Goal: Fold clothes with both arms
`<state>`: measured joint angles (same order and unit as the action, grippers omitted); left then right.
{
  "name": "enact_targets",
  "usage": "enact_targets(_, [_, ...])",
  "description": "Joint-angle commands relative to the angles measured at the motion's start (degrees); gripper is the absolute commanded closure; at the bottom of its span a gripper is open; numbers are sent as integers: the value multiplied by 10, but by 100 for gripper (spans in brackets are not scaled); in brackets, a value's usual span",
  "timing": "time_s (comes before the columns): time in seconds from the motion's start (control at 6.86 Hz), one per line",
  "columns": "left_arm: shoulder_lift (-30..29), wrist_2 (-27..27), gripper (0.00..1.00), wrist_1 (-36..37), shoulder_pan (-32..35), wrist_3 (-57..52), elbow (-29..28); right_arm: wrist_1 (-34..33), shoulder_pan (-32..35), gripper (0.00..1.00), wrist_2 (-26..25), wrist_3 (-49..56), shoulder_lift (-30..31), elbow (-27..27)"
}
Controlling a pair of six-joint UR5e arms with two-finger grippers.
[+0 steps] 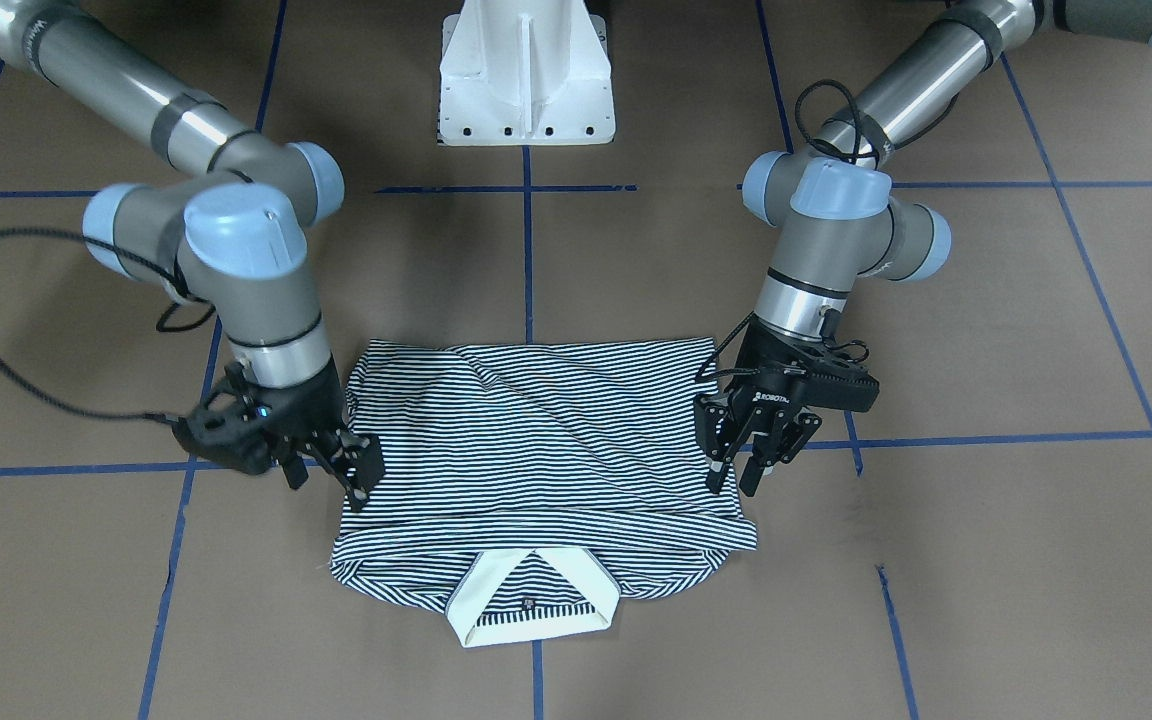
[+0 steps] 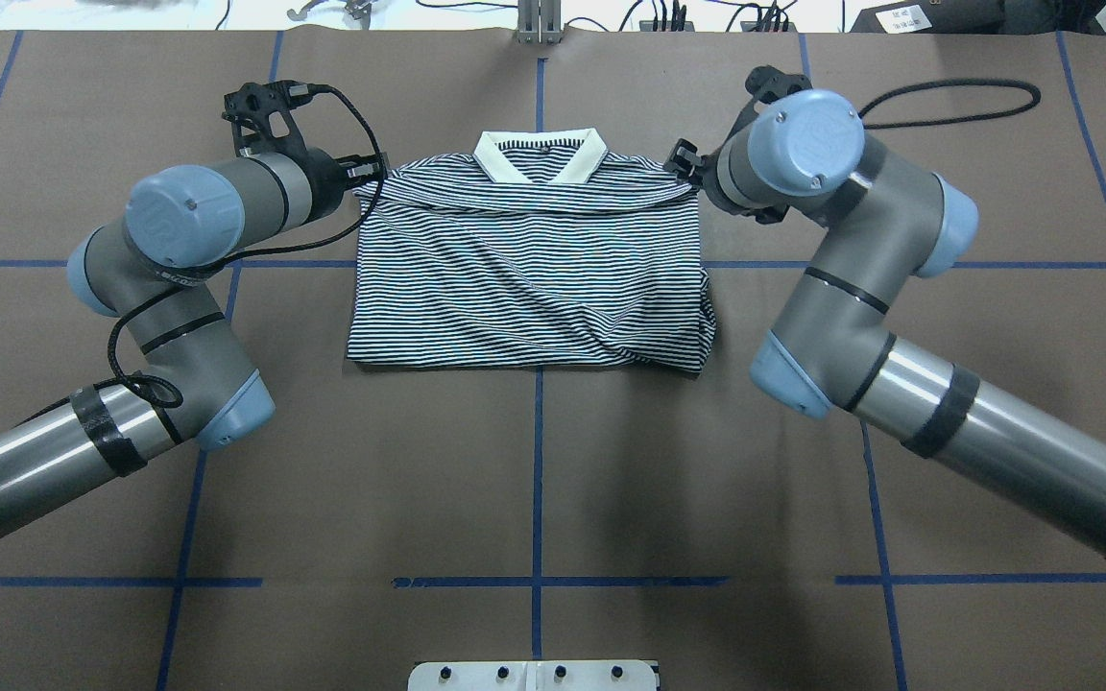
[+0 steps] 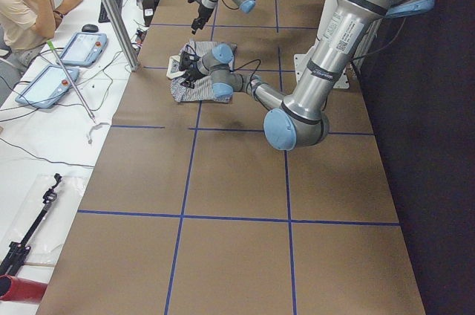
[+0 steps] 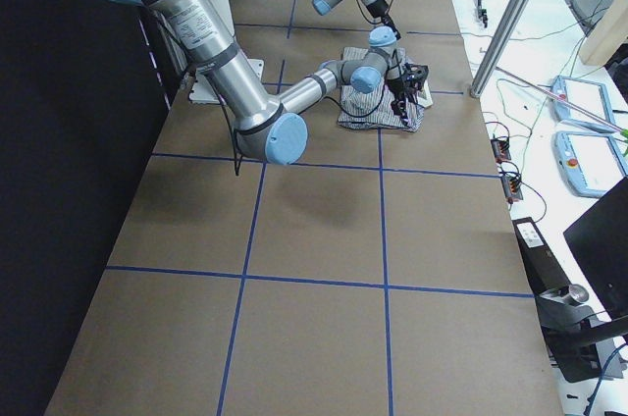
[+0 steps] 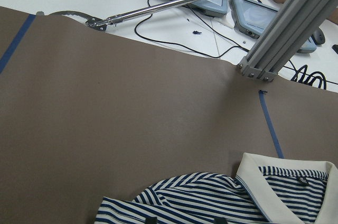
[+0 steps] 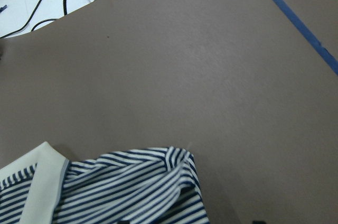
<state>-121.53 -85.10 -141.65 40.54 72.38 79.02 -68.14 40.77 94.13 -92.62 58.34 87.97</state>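
The polo shirt (image 1: 536, 450) lies folded mid-worktop, its collar (image 1: 581, 583) toward the operators' edge. The left gripper (image 1: 732, 488) hangs at one shoulder and the right gripper (image 1: 328, 490) at the other, the left part open, the right spread wide, both gripping nothing.

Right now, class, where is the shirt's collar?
In the overhead view, the collar lies at the shirt's far edge, centred between the left gripper and right gripper.
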Motion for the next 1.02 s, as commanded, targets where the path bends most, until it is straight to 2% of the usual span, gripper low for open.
enact_targets(0.0, [1, -1, 53, 0, 1, 1, 1, -3, -82, 18, -58, -132, 76, 111])
enact_targets(0.15, [2, 0, 53, -1, 1, 3, 1, -4, -117, 18, -100, -155, 78, 111])
enact_targets(0.58, [10, 5, 51, -1, 0, 13, 3, -5, -140, 20, -106, -158, 103, 106])
enact_targets(0.87, [12, 5, 50, -1, 0, 14, 8, -5, -148, 32, -106, -158, 103, 106])
